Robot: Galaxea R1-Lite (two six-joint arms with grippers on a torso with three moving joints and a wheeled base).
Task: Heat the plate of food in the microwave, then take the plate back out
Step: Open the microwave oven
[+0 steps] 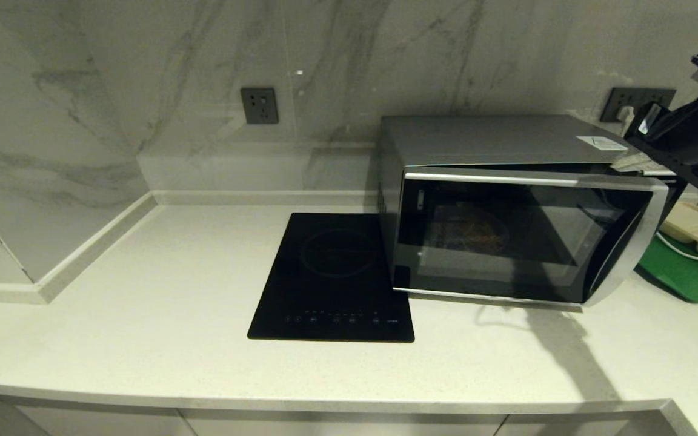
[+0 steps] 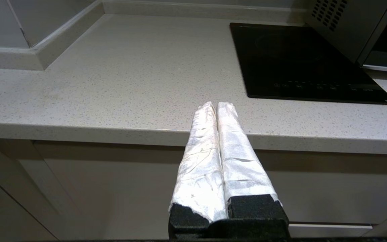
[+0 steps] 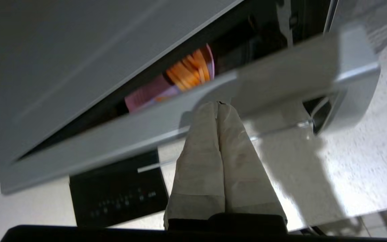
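The silver-grey microwave point(image 1: 494, 142) stands at the right of the counter. Its dark glass door point(image 1: 525, 236) is ajar, swung out a little at its right end. The lavender plate of food point(image 3: 153, 92), with orange fries point(image 3: 188, 72) on it, sits inside and shows through the gap. Through the glass the plate point(image 1: 470, 230) is only dim. My right gripper point(image 1: 631, 162) is shut, with nothing held, and its taped fingertips point(image 3: 210, 112) are against the door's top edge near its right end. My left gripper point(image 2: 217, 105) is shut and empty, parked low before the counter's front edge.
A flat black induction hob point(image 1: 334, 278) lies just left of the microwave. A green tray point(image 1: 688, 272) and a cream compartment tray point(image 1: 697, 227), with a white cable, sit to the microwave's right. Wall sockets point(image 1: 259, 105) are on the marble backsplash.
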